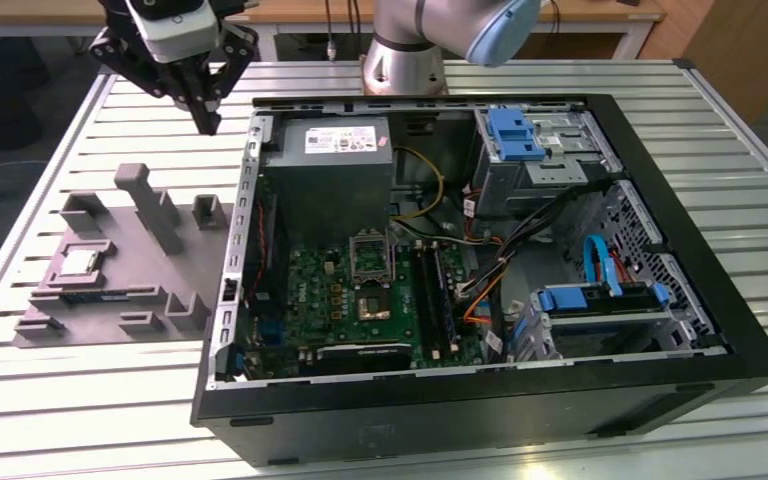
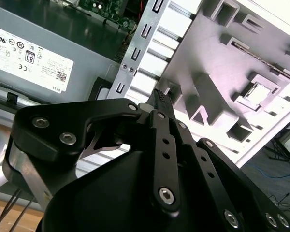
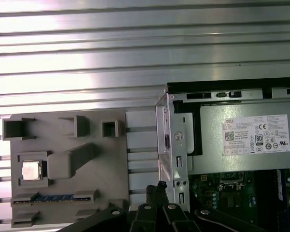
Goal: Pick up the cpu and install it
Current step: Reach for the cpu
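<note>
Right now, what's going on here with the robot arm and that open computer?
A single robot arm is working on installing a cpu in the open computer case. The cpu lies in its pocket on the grey tray, at the exterior view's left of the case, not yet picked up. The gripper hangs in the air over the table between tray and case, close to the case's wall, jaws closed and holding nothing.

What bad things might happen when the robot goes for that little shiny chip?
The cpu lies in a pocket of the grey tray beside tall blocks; the gripper might bump one. It hangs near the wall of the computer case and might clip it carrying the chip across.
</note>
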`<action>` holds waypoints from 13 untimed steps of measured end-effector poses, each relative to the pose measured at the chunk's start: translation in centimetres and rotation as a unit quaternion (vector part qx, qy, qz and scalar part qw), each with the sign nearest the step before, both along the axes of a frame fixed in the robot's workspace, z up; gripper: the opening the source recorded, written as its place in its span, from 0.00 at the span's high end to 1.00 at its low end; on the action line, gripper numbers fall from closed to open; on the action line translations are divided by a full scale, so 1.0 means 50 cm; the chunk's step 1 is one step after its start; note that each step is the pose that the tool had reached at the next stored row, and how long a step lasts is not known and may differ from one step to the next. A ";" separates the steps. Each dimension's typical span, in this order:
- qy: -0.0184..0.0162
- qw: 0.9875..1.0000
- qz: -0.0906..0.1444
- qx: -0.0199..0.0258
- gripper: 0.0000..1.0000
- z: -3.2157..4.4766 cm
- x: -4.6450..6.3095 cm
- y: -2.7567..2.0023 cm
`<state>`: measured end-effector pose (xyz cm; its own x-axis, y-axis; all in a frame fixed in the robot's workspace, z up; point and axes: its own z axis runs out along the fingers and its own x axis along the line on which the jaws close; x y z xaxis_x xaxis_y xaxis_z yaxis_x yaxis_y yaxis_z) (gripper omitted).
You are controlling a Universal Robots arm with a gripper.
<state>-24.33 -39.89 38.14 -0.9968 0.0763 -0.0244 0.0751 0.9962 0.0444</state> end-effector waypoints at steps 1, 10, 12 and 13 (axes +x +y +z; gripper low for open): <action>0.000 1.000 0.000 0.000 0.89 0.000 -0.001 0.0000; 0.000 1.000 0.000 0.000 0.89 -0.001 -0.012 0.0000; 0.000 1.000 0.000 0.000 0.89 -0.001 -0.014 0.0000; 0.000 1.000 0.000 0.000 0.89 -0.001 -0.015 0.0000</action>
<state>-25.10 -39.89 38.09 -0.9968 0.0762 -0.0244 0.0751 0.9962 0.0444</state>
